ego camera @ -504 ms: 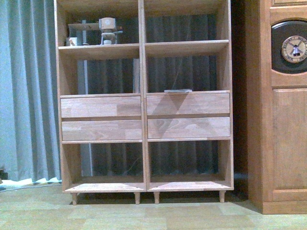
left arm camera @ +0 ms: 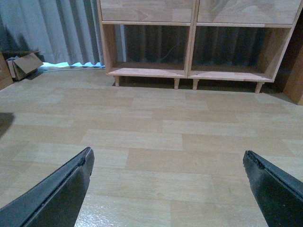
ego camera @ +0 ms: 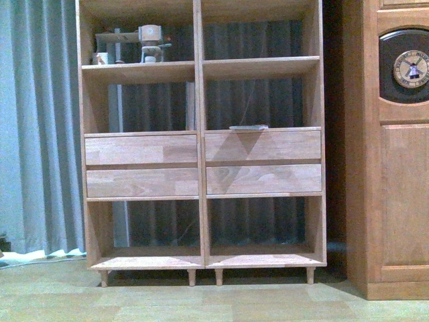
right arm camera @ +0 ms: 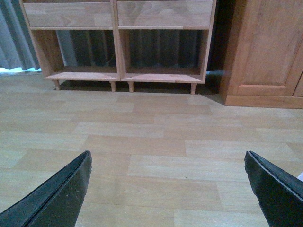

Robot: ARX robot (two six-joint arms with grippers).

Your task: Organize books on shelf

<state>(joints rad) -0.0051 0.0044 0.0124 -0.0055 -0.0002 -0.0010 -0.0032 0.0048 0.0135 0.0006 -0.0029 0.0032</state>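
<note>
The light wooden shelf (ego camera: 199, 100) stands against a grey curtain, with a central divider and four drawer fronts. A thin pale flat thing (ego camera: 248, 127) lies on the board above the right drawers; I cannot tell whether it is the white paperback. The teal book is out of view. My left gripper (left arm camera: 166, 153) is open and empty above the wooden floor, well short of the shelf's bottom bays (left arm camera: 191, 71). My right gripper (right arm camera: 167, 153) is open and empty too, facing the shelf's bottom bays (right arm camera: 120, 75). Neither arm shows in the front view.
A darker wooden cabinet (ego camera: 395, 147) with a round dial stands right of the shelf and shows in the right wrist view (right arm camera: 265, 52). Small wooden ornaments (ego camera: 151, 43) sit on the upper left board. A cardboard box (left arm camera: 26, 64) lies by the curtain at the left.
</note>
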